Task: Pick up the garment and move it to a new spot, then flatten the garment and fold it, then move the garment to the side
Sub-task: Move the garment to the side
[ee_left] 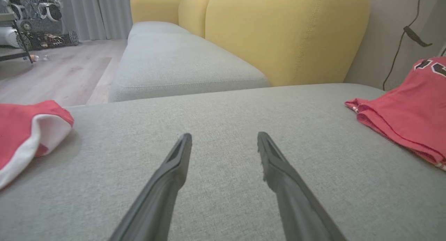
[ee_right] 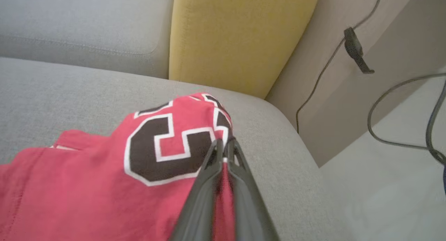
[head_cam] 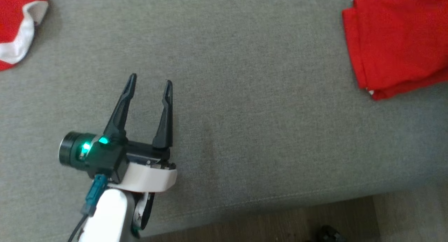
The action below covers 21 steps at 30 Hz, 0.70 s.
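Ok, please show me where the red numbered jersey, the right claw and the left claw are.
red numbered jersey (ee_right: pixel 153 154), right wrist view, on the black number print.
right claw (ee_right: pixel 225 143), right wrist view, between its closed fingertips, pinching the jersey.
left claw (head_cam: pixel 151 79), head view, midway between its open fingertips.

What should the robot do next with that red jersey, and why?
Probably lift it a little. The right tool is shut on a fold of the red jersey, while the rest of it lies on the grey cushion. Raising it would free the cloth for carrying to the side, away from the bare middle, where the left tool hovers open.
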Motion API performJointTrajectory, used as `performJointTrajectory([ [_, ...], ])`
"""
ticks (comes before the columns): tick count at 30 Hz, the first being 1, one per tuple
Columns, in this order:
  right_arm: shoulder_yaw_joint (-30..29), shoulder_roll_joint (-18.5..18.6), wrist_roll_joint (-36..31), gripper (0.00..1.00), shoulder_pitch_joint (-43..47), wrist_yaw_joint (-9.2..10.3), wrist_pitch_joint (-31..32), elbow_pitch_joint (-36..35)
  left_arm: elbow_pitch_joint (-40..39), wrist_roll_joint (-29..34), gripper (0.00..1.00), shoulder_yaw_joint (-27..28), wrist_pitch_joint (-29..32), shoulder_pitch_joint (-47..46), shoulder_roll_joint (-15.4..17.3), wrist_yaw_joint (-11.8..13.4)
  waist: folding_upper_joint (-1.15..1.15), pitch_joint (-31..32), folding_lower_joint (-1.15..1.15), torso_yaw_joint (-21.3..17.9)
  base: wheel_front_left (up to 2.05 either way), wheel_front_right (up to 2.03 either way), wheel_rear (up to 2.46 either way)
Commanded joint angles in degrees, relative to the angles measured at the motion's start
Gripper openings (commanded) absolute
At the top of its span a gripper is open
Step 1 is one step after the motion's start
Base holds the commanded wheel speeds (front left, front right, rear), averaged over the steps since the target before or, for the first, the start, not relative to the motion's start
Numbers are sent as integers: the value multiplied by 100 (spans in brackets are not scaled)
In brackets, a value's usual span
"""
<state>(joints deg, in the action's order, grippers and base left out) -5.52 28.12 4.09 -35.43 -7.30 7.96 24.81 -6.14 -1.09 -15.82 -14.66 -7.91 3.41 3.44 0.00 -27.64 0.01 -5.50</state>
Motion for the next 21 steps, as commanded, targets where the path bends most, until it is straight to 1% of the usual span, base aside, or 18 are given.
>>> performJointTrajectory([
  [1, 46, 242, -81, 0, -31, -19, 27, -375, -215, 51, 100, 168, -34, -125, 34, -50, 0, -173, -1, -74, 0, 0, 0],
  [4, -137, 304, -298, 0, -9, -19, 97, -716, -220, 67, 100, 139, -34, -216, 37, -85, 0, -307, -1, -76, 0, 0, 0],
  [8, -366, 258, -639, 0, 89, -19, 200, -1087, -194, 64, 100, 131, -34, -284, 47, -110, 0, -403, -1, -85, 0, 0, 0],
  [12, -495, 194, -1007, 0, 214, -19, 303, -1359, -169, 52, 100, 131, -34, -320, 53, -131, 0, -447, -1, -73, 0, 0, 0],
  [13, -495, 194, -1007, 0, 214, -19, 303, -1359, -169, 52, 100, 131, -34, -320, 53, -131, 0, -447, -1, -73, 0, 0, 0],
  [18, -789, 121, -1590, 0, 364, -19, 309, -1618, -187, 41, 100, 103, -34, -354, 39, -110, 0, -480, -1, -20, 0, 0, 0],
  [19, -884, 72, -1707, 9, 382, -19, 299, -1672, -184, 36, 100, 96, -34, -364, 35, -110, 0, -486, -1, -5, 0, 0, 0],
  [20, -993, 15, -1822, 31, 392, -19, 262, -1726, -178, 29, 100, 90, -34, -374, 32, -111, 0, -486, -1, 11, 0, 0, 0],
  [21, -1093, -25, -1939, 71, 398, -19, 185, -1766, -168, 21, 100, 82, -34, -384, 29, -113, 0, -480, -1, 34, 0, 0, 0],
])
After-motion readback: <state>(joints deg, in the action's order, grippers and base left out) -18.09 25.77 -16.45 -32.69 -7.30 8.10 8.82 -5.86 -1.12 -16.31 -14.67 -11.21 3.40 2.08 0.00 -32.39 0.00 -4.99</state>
